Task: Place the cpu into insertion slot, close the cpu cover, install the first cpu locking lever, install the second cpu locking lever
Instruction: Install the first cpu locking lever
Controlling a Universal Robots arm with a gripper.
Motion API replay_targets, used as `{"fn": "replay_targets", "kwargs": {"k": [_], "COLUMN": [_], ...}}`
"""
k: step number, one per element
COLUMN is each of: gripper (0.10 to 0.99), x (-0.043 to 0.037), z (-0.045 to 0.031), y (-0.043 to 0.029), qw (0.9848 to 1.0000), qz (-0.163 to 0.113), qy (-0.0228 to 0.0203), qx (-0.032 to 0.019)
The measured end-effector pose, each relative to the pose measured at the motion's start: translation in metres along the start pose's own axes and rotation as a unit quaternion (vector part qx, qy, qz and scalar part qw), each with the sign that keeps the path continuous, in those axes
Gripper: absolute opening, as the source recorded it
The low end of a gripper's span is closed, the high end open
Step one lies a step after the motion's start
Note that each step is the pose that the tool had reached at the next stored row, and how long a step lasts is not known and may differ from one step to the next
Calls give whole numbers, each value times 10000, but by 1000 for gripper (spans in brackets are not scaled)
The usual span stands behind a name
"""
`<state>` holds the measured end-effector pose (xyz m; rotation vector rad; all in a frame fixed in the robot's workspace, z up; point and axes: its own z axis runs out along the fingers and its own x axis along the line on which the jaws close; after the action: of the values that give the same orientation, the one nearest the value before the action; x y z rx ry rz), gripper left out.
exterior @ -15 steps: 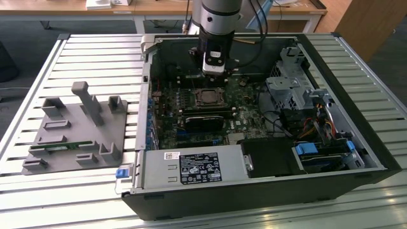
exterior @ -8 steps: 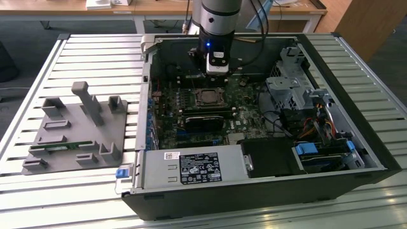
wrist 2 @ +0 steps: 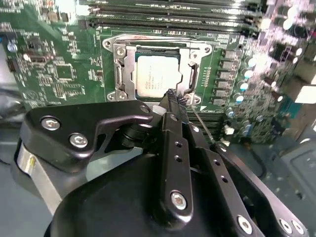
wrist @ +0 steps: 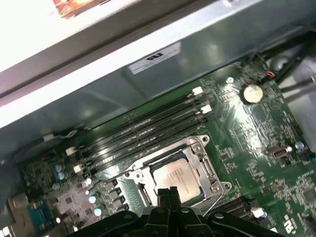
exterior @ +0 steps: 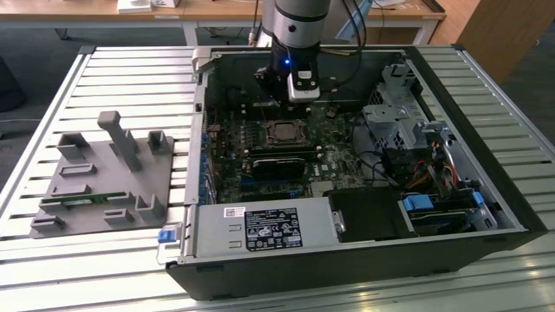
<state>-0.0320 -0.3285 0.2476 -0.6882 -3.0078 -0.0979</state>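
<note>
Open computer case (exterior: 347, 276) lies on slatted counter (exterior: 130, 71). Inside: green circuit board (wrist 2: 59, 74) and power supply with labels (exterior: 270, 229), print too small to read. Cpu (wrist 2: 154, 74) seated in socket (exterior: 282, 133), silver cover (wrist 2: 122, 69) down around it. White sticker (wrist: 154, 58) on case wall past memory slots (wrist: 148, 123), unreadable. End effector (wrist 2: 173, 98) just above socket edge, fingertips pressed together, gripping nothing. Thin wire lever (wrist 2: 205, 126) beside cover, latching unclear. Grey fixture (exterior: 87, 188) on counter at exterior view's left, well apart from case.

Silvery square metal cpu (wrist 2: 150, 74) lies in black square insertion slot (exterior: 269, 133) on green circuit board (wrist 2: 59, 59) inside open black metal case (exterior: 347, 268)
</note>
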Motion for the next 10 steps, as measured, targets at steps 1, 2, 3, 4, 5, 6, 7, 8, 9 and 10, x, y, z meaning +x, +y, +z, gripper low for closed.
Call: {"fn": "replay_targets", "kwargs": {"k": [1, 2, 3, 4, 5, 6, 7, 8, 9, 10], "gripper": [106, 106, 106, 106, 106, 106, 106, 106, 106, 106], "x": [0, 0, 0, 0, 0, 0, 0, 0, 0, 0], "z": [0, 0, 1, 0, 0, 1, 1, 1, 1, 1], "y": [0, 0, 0, 0, 0, 0, 0, 0, 0, 0], "qw": [10000, 9998, 9996, 9994, 9991, 9989, 9987, 9984, 9981, 9979], "qz": [-98, -187, -273, -349, -415, -468, -512, -560, -603, -648], "qy": [5, 8, 8, 6, -1, -15, -35, -56, -77, -92], "qx": [7, 12, 16, 18, 18, 14, 8, 0, -7, -12]}}
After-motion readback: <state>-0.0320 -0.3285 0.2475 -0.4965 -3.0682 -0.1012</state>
